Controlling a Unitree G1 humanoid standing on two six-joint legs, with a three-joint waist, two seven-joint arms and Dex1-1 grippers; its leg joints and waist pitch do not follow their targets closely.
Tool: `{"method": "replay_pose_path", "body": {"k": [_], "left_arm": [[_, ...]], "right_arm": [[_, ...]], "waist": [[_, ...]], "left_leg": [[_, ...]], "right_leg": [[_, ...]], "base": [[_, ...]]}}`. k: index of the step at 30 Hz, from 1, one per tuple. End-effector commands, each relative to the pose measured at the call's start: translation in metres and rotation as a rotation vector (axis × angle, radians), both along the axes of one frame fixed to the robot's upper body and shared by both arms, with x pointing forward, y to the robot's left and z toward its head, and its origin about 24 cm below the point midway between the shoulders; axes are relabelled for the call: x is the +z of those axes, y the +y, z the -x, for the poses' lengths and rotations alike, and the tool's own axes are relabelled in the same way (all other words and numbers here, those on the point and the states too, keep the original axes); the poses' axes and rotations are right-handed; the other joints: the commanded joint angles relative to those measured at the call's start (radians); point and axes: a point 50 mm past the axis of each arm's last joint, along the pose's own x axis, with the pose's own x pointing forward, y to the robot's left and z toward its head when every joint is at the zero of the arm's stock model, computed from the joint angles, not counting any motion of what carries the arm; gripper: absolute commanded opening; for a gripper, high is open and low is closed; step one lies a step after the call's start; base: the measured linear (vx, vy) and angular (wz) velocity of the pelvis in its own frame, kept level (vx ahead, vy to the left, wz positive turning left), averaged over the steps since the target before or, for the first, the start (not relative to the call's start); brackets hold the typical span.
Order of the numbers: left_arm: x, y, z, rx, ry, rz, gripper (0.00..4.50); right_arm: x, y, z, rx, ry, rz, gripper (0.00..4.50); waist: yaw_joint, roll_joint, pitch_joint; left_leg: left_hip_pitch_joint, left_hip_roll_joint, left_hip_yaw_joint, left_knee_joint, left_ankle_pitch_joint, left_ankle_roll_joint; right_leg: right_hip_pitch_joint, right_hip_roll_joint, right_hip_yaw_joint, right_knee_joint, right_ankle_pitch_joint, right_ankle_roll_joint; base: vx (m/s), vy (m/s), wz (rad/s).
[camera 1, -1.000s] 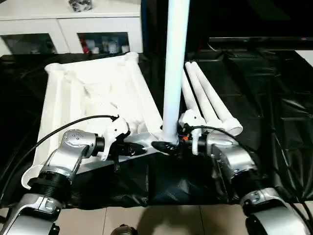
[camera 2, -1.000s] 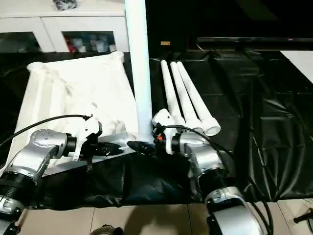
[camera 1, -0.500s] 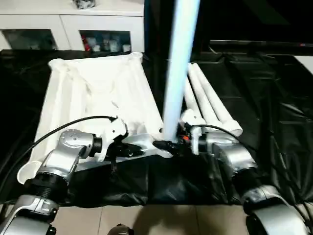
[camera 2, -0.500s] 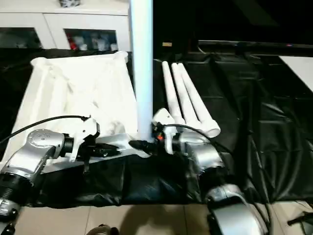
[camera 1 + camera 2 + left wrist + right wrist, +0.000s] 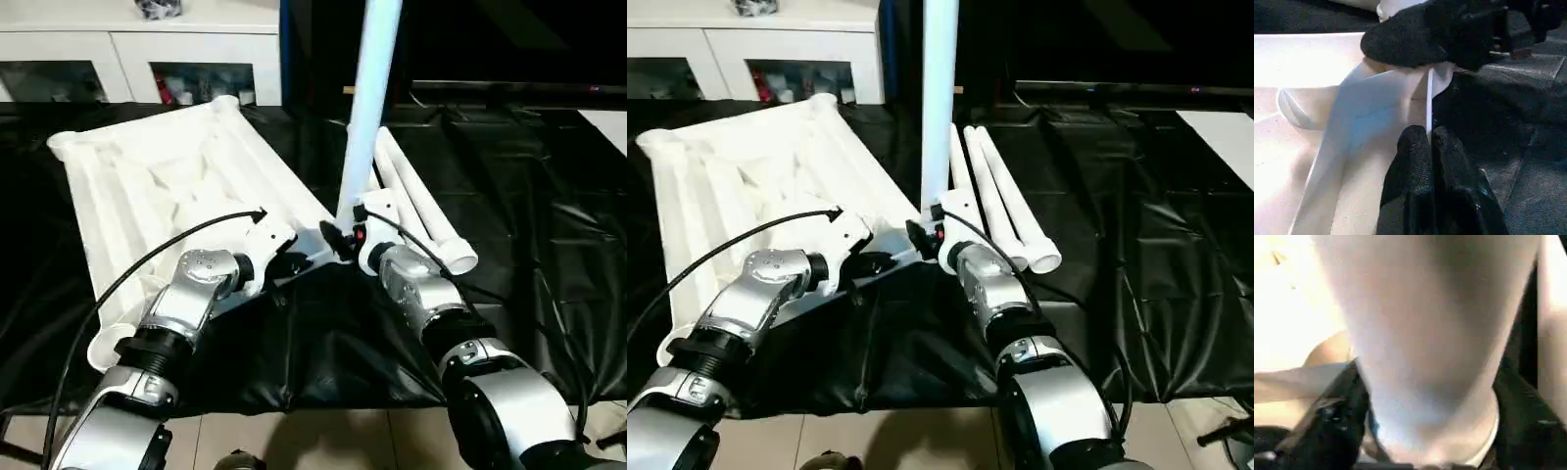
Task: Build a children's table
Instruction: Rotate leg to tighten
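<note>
Right now the tabletop (image 5: pixel 167 186) is lying ribbed side up on the black-covered bench (image 5: pixel 529 196), angled toward 11 o'clock. At its near corner an upright leg (image 5: pixel 367 108) is standing, its base clamped between the right end effector's (image 5: pixel 335 238) black fingers (image 5: pixel 1327 431). The left end effector (image 5: pixel 1430 142) is pinching the tabletop's thin edge beside that corner, fingers closed on it. Three more legs (image 5: pixel 1004 211) are lying side by side at 3 o'clock of the upright one. A white cabinet (image 5: pixel 127 59) is standing at 11 o'clock.
</note>
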Motion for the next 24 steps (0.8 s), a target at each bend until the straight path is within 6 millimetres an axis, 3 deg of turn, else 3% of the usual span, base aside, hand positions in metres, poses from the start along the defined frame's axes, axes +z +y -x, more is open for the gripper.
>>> {"method": "replay_pose_path", "body": {"k": [1, 2, 7, 10, 13, 16, 24], "left_arm": [[0.018, -0.018, -0.002, -0.081, -0.090, 0.071, 0.00], [0.018, -0.017, -0.001, -0.089, -0.089, 0.070, 0.00], [0.017, -0.006, 0.008, -0.195, -0.068, 0.078, 0.00], [0.016, 0.010, 0.015, -0.282, -0.031, 0.077, 0.00], [0.017, 0.019, 0.020, -0.333, -0.006, 0.080, 0.00], [0.017, 0.028, 0.024, -0.386, 0.032, 0.071, 0.00], [0.019, 0.036, 0.026, -0.440, 0.057, 0.047, 0.00]], "right_arm": [[-0.016, 0.022, 0.016, 0.139, 0.077, -0.031, 3.67], [-0.015, 0.021, 0.015, 0.146, 0.071, -0.032, 3.91], [-0.014, 0.005, 0.017, 0.261, 0.035, -0.037, 4.29], [-0.014, -0.011, 0.027, 0.477, 0.021, -0.010, 4.48], [-0.014, -0.020, 0.033, 0.585, 0.013, 0.031, 4.48], [-0.013, -0.030, 0.040, 0.704, 0.018, 0.052, 4.48], [-0.012, -0.042, 0.045, 0.818, 0.056, 0.097, 3.77]], "waist": [[0.000, 0.000, -0.069], [-0.001, -0.001, -0.067], [0.001, -0.003, -0.068], [0.006, -0.003, -0.069], [0.009, -0.001, -0.068], [0.011, 0.004, -0.064], [0.019, 0.000, -0.067]], "left_leg": [[0.022, 0.040, -0.022, -0.064, -0.233, 0.008], [0.021, 0.040, -0.022, -0.065, -0.239, 0.008], [0.019, 0.044, -0.022, -0.064, -0.228, 0.021], [0.019, 0.047, -0.018, -0.061, -0.212, 0.038], [0.020, 0.047, -0.017, -0.061, -0.217, 0.045], [0.024, 0.048, -0.019, -0.065, -0.257, 0.026], [0.025, 0.048, -0.017, -0.062, -0.244, 0.027]], "right_leg": [[0.038, -0.071, 0.041, -0.080, -0.144, -0.204], [0.038, -0.070, 0.041, -0.081, -0.155, -0.205], [0.041, -0.071, 0.040, -0.077, -0.143, -0.210], [0.042, -0.067, 0.038, -0.071, -0.106, -0.225], [0.040, -0.066, 0.037, -0.071, -0.109, -0.232], [0.037, -0.068, 0.039, -0.077, -0.171, -0.233], [0.036, -0.067, 0.040, -0.075, -0.152, -0.239]], "base": [[0.000, 0.000, 0.00], [0.000, 0.000, 0.00], [0.000, 0.000, 0.00], [0.000, 0.000, 0.00], [0.000, 0.000, 0.00], [0.000, 0.000, 0.00], [0.000, 0.000, 0.00]]}}
